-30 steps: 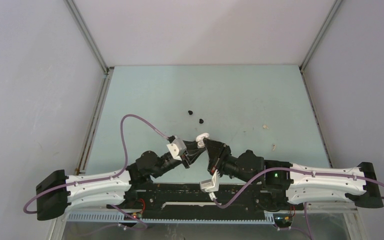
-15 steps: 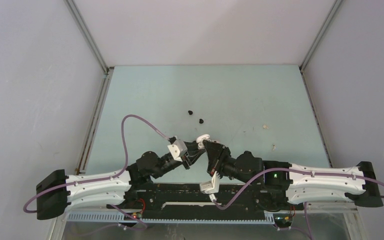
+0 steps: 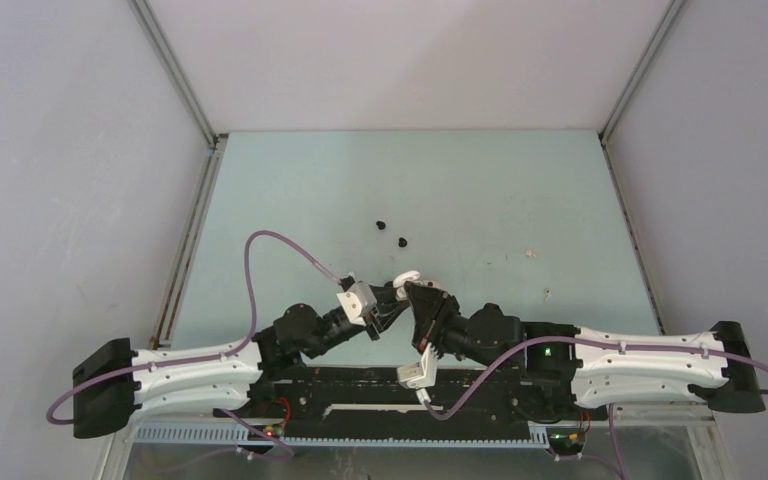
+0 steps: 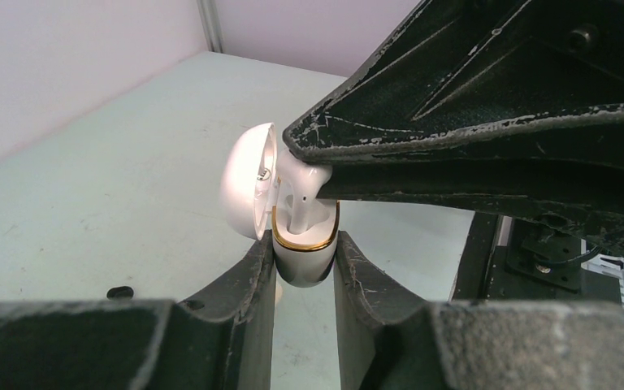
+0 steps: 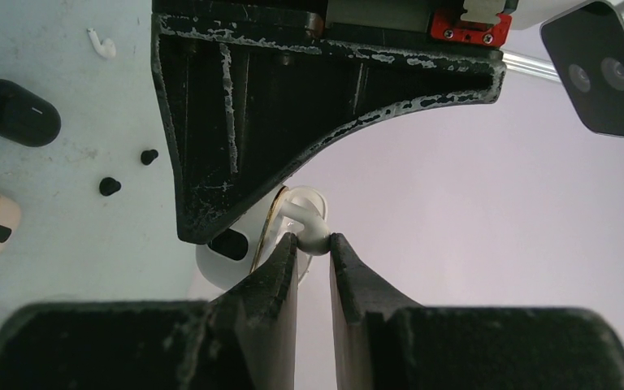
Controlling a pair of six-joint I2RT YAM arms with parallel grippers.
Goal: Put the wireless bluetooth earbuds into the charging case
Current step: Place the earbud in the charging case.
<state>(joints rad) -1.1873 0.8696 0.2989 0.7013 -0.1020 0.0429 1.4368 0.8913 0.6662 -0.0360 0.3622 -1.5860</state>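
From above, the left gripper (image 3: 390, 293) and right gripper (image 3: 418, 291) meet over the near middle of the table (image 3: 520, 190), with two black earbuds (image 3: 381, 224) lying well beyond them. Left wrist: the left gripper's jaws clamp the open charging case (image 4: 302, 264), a white earbud (image 4: 299, 188) at its mouth. Right wrist: the right gripper pinches that earbud against the case.

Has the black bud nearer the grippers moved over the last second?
No. The bud lies just as far from the table's far edge and its twin as before.
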